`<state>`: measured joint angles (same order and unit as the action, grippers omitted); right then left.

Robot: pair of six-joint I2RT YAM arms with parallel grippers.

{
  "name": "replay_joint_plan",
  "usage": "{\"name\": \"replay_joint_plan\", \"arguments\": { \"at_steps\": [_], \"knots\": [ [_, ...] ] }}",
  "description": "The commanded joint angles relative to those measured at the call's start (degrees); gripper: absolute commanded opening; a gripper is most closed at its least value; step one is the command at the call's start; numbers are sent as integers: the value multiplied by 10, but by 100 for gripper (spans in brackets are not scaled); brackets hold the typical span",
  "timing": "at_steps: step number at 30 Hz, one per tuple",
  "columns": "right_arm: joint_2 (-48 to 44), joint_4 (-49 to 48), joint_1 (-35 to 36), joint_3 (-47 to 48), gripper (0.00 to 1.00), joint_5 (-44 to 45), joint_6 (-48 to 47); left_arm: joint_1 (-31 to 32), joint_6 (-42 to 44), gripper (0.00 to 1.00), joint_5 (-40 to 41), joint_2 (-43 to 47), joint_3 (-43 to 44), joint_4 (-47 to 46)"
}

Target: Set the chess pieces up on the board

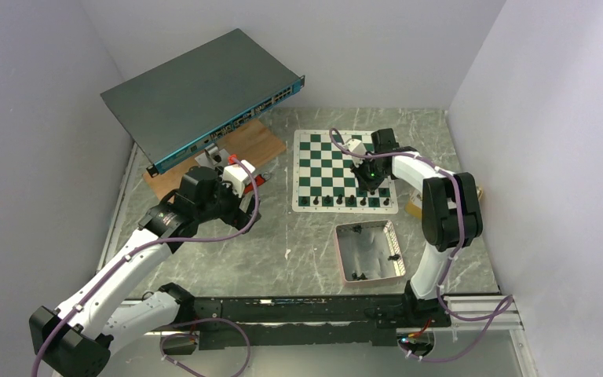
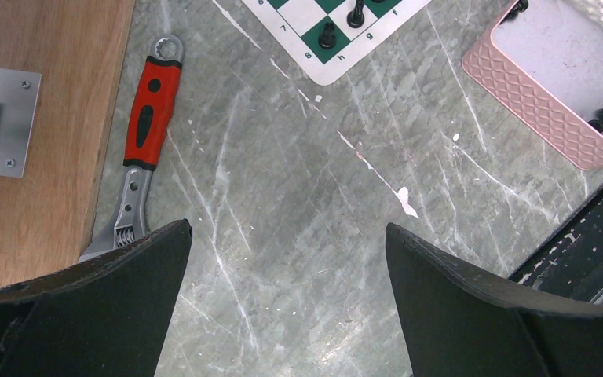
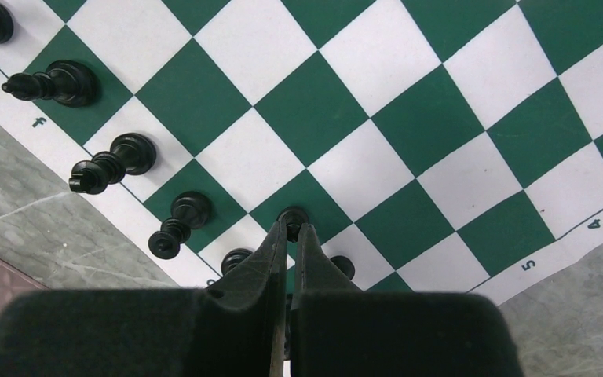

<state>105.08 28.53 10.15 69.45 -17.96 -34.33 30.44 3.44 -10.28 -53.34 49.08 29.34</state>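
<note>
Sitting on the grey marble table (image 1: 283,251), just nearer the arms than the board (image 1: 344,157), the pink tray (image 1: 339,255) holds a few black chess pieces (image 1: 394,258) scattered along its walls, with most of its pale floor bare; the left wrist view catches a cluster of them against one pink wall. The board lies flat at the far middle of the table, and a row of black pieces (image 1: 340,201) stands along its near edge, one to a square. The right gripper (image 3: 292,228) hangs low over the board's near right corner with its fingers pressed together. Its tips sit right at the round top of a small black piece (image 3: 292,214) on a green square in the second row, directly behind the edge row. Whether the tips actually pinch that piece cannot be told. One piece of the edge row and another of the second row flank the fingers, and others stand off to the left in that view. The left gripper (image 2: 286,229) is well apart from the board, its fingers spread wide over bare marble with nothing between them. A red-handled wrench (image 2: 145,133) lies just to its left beside a wooden plank (image 2: 39,157).
</note>
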Motion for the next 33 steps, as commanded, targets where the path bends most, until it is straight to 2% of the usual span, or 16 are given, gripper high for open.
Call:
{"name": "replay_joint_plan", "arguments": {
  "at_steps": [1,8,33],
  "knots": [
    [8,-10,-2,22,0,12,8,-2,7,99,-11,11,2,-21],
    [17,-4,-3,22,0,21,6,-3,7,99,-11,12,2,-20],
    [8,-6,-4,16,24,26,8,-4,7,99,-11,13,2,-21]
  ]
}}
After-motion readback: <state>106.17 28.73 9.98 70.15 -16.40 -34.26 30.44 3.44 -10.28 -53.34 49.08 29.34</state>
